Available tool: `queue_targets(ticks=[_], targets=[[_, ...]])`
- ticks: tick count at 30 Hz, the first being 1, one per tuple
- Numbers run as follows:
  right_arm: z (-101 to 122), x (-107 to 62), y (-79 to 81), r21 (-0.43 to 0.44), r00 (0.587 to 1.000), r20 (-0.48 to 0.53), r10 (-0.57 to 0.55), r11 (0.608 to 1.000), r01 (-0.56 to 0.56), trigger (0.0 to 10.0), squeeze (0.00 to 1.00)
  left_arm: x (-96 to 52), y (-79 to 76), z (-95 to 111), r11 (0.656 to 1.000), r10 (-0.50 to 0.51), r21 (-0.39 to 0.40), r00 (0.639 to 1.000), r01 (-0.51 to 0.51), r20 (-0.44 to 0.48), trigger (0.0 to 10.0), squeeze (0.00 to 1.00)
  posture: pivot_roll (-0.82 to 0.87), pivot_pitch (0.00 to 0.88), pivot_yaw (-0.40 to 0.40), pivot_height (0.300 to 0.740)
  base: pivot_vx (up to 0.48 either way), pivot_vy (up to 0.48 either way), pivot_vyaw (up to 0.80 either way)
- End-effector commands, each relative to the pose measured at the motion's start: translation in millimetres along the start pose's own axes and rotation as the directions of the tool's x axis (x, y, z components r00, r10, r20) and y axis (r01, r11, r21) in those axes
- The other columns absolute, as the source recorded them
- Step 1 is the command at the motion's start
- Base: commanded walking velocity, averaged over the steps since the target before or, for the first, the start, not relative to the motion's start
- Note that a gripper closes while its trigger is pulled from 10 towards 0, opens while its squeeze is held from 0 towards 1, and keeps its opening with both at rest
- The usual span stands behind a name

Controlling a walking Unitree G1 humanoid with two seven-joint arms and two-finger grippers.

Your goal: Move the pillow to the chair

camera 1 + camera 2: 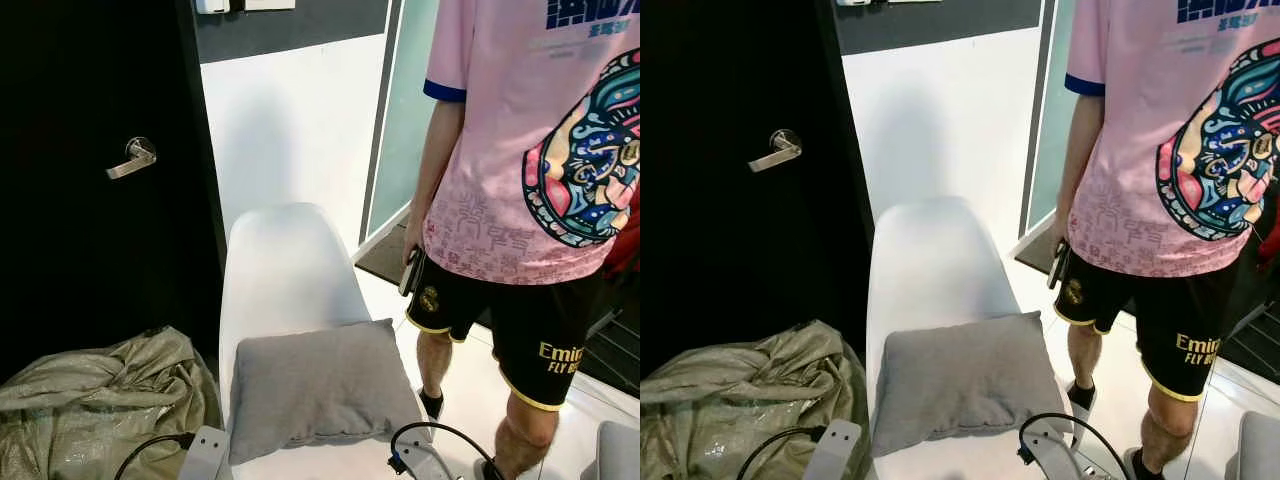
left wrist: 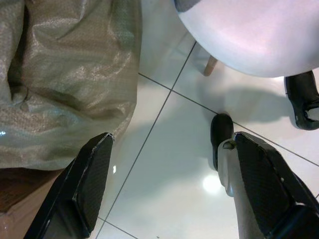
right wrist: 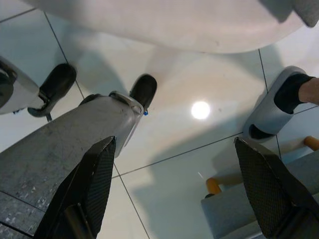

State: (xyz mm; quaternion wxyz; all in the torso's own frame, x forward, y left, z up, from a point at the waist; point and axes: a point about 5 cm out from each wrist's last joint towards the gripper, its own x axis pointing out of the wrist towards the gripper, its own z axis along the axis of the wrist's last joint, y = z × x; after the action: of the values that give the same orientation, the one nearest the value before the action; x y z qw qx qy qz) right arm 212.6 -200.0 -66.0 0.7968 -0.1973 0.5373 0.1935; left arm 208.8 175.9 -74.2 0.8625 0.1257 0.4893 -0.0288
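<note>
Pillow on chair
The grey pillow [image 1: 322,388] lies on the white chair [image 1: 285,270] seat; a person [image 1: 520,190] stands at 2 o'clock. Left end effector [image 2: 164,194] and right end effector [image 3: 174,194] hang low, fingers apart, empty.

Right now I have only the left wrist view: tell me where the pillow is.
Observer: The grey pillow lies flat on the seat of the white chair.
Operator: Report anything close to the chair.
Observer: A person in a pink shirt stands beside it on the robot's right, with a dark phone-like thing in one hand.
Operator: Give me the right gripper.
Observer: The right gripper hangs open and empty above the floor tiles.
</note>
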Motion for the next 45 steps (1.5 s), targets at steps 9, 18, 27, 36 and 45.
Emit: queue_targets(ticks=[9, 18, 27, 36, 45], targets=[[3.3, -1.2, -3.9, -0.02, 1.0, -0.002, -0.01, 1.0, 0.01, 10.0, 0.0, 0.0, 7.6, 1.0, 1.0, 0.016, 0.016, 1.0, -0.016, -0.005, 10.0, 0.0, -0.11, 0.0, -0.057, 0.74, -0.285, 0.0, 0.0], [4.3, -2.0, -6.3, -0.053, 1.0, -0.01, -0.018, 0.998, 0.017, 10.0, 0.0, 0.0, 8.8, 1.3, 1.0, 0.02, 0.004, 1.0, -0.02, -0.004, 10.0, 0.0, -0.11, 0.0, -0.058, 0.74, -0.322, 0.0, 0.0], [2.7, -2.4, -7.4, -0.066, 1.0, -0.018, -0.019, 0.998, 0.018, 10.0, 0.0, -0.3, 12.2, -2.6, 1.0, 0.025, -0.007, 1.0, -0.025, -0.007, 10.0, 0.0, -0.11, 0.002, -0.058, 0.74, -0.386, 0.0, 0.0], [1.0, -2.4, -7.6, -0.07, 1.0, -0.023, -0.02, 0.997, 0.018, 10.0, 0.0, -0.2, 4.8, -3.6, 1.0, 0.021, -0.013, 1.0, -0.021, -0.008, 10.0, 0.0, -0.11, 0.007, -0.059, 0.74, -0.48, 0.0, 0.0], [0.6, -2.3, -7.5, -0.068, 0.999, -0.024, -0.022, 0.997, 0.02, 10.0, 0.0, -0.2, 0.9, -3.7, 1.0, 0.016, -0.016, 1.0, -0.016, -0.008, 10.0, 0.0, -0.11, 0.009, -0.058, 0.74, -0.48, 0.0, 0.0]])
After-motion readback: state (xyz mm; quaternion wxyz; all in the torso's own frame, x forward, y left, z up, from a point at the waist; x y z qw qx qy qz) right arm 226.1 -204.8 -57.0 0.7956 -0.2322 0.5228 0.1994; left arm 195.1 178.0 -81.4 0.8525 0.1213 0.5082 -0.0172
